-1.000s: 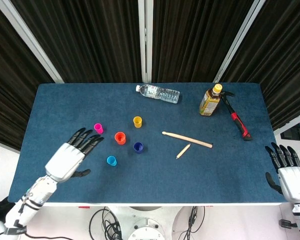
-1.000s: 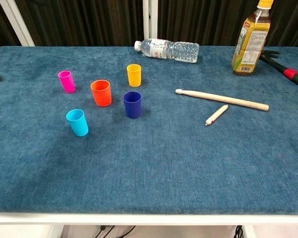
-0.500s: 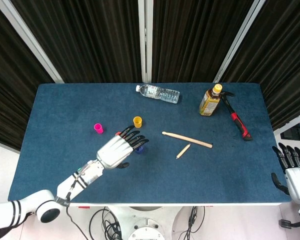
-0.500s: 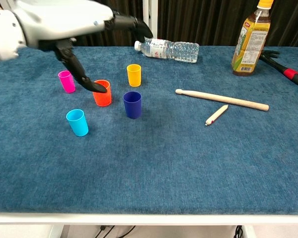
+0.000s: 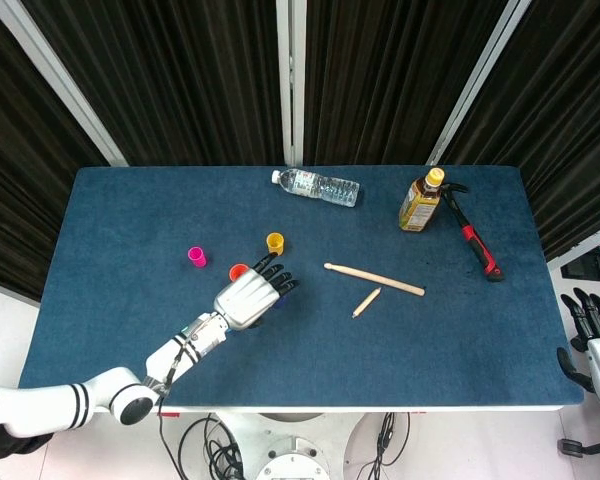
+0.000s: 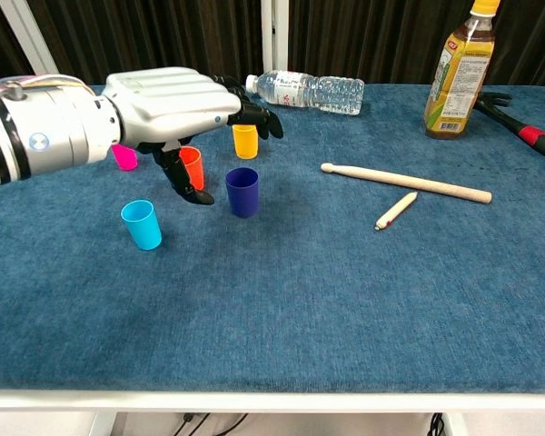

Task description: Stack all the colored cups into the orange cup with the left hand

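Left robot hand (image 6: 177, 100), open and empty, has advanced to hover above the dark blue cup (image 6: 242, 191). Five cups: pink (image 6: 123, 157) and cyan (image 6: 142, 224) left of the orange cup (image 6: 193, 166), blue and yellow (image 6: 245, 141) right. Right robot hand (image 5: 595, 335), fingers spread, has retreated off the surface (image 6: 345, 291).

A clear water bottle (image 5: 316, 186) lay on its side near the table's (image 5: 460, 340) far edge. To the right stood a yellow-capped drink bottle (image 5: 421, 202) beside a red-handled hammer (image 5: 472, 236). Nearer the middle lay a wooden drumstick (image 5: 374, 279) and a short pencil (image 5: 366, 302), close but apart.
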You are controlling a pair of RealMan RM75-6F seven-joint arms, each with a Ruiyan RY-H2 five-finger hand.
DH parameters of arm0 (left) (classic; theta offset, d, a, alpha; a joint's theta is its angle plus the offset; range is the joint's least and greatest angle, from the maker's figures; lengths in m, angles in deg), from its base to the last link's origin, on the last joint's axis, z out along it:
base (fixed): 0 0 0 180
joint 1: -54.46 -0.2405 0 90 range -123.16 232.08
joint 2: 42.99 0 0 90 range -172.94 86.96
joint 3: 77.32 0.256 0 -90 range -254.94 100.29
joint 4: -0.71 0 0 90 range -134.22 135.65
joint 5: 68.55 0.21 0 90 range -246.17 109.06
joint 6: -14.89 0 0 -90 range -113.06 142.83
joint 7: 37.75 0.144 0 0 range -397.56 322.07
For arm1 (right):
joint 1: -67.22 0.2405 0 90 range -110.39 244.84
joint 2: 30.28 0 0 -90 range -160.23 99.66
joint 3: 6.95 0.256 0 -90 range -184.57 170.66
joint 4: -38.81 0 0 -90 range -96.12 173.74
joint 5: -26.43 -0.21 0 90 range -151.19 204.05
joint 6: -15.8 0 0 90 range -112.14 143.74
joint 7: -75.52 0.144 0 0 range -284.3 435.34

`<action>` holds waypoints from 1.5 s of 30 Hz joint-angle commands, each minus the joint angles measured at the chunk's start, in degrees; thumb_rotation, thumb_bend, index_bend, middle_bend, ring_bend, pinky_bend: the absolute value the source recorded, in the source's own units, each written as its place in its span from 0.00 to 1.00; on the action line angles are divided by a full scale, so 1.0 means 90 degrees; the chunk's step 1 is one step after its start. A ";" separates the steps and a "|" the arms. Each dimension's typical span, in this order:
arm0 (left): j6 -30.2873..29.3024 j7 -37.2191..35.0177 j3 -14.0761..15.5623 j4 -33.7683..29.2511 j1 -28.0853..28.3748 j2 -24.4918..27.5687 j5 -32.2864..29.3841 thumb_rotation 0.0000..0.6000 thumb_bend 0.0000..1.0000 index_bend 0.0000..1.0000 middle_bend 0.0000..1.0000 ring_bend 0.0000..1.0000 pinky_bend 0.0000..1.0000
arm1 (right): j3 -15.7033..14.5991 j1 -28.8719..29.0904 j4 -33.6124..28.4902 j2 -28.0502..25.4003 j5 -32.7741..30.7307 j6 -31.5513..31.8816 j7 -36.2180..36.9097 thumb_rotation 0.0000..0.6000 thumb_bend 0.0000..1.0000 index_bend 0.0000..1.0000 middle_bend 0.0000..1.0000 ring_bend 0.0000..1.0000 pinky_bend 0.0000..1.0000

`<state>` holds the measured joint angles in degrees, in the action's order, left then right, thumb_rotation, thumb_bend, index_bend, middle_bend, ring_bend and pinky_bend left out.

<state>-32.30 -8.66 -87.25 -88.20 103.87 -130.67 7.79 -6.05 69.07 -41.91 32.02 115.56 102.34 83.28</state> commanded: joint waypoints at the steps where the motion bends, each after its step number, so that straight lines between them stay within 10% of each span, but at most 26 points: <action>1: 0.0046 -0.0107 0.0054 0.0261 0.0094 -0.0161 -0.0052 1.00 0.20 0.18 0.19 0.13 0.00 | -0.0010 0.0002 0.0013 0.0011 0.0016 -0.0005 -0.0002 1.00 0.35 0.00 0.00 0.00 0.00; 45: -0.0022 -0.1662 0.0366 0.2107 0.0508 -0.1046 0.0452 1.00 0.31 0.37 0.36 0.36 0.01 | 0.0011 -0.0010 0.0135 -0.0040 -0.0092 -0.0142 0.0189 1.00 0.36 0.00 0.00 0.00 0.00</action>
<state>-32.36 -23.64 -83.96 -69.36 108.47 -139.99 11.78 -5.95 68.98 -40.70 31.66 114.74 101.07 84.98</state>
